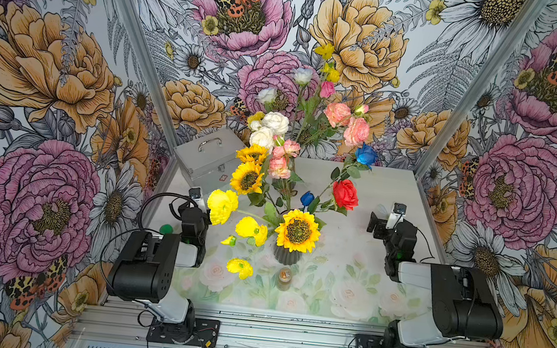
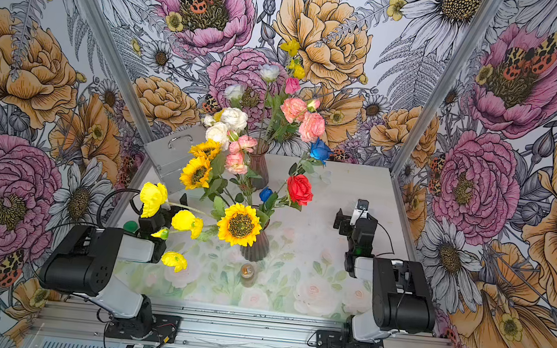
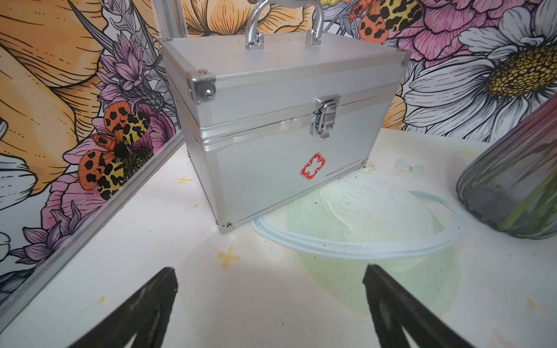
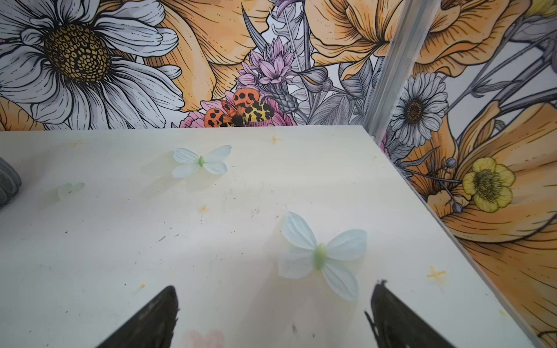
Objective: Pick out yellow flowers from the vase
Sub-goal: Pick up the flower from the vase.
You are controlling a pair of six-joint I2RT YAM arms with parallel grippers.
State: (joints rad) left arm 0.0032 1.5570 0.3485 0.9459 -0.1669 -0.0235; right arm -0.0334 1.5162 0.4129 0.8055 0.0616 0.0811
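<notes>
A dark ribbed vase [image 1: 286,256] [image 2: 254,251] stands mid-table with a big sunflower [image 1: 298,231] [image 2: 240,225] at its mouth. Bright yellow ruffled heads [image 1: 222,206] [image 1: 250,230] [image 1: 240,268] lean out toward the left arm. Two more sunflowers [image 1: 247,177] [image 1: 252,153] rise behind. Small yellow sprays [image 1: 331,74] top the bouquet in the far pinkish vase [image 2: 259,166] [image 3: 512,180]. My left gripper [image 1: 203,211] [image 3: 269,271] is open and empty, partly hidden by a yellow head. Right of the flowers, my right gripper [image 1: 376,224] [image 4: 275,287] is open over bare table.
A silver first-aid case [image 1: 208,160] [image 3: 286,135] sits at the back left, just ahead of the left gripper. A small brown jar [image 1: 284,278] stands in front of the dark vase. A green ball [image 1: 167,229] lies by the left arm. Wallpapered walls and metal posts [image 1: 135,43] close three sides.
</notes>
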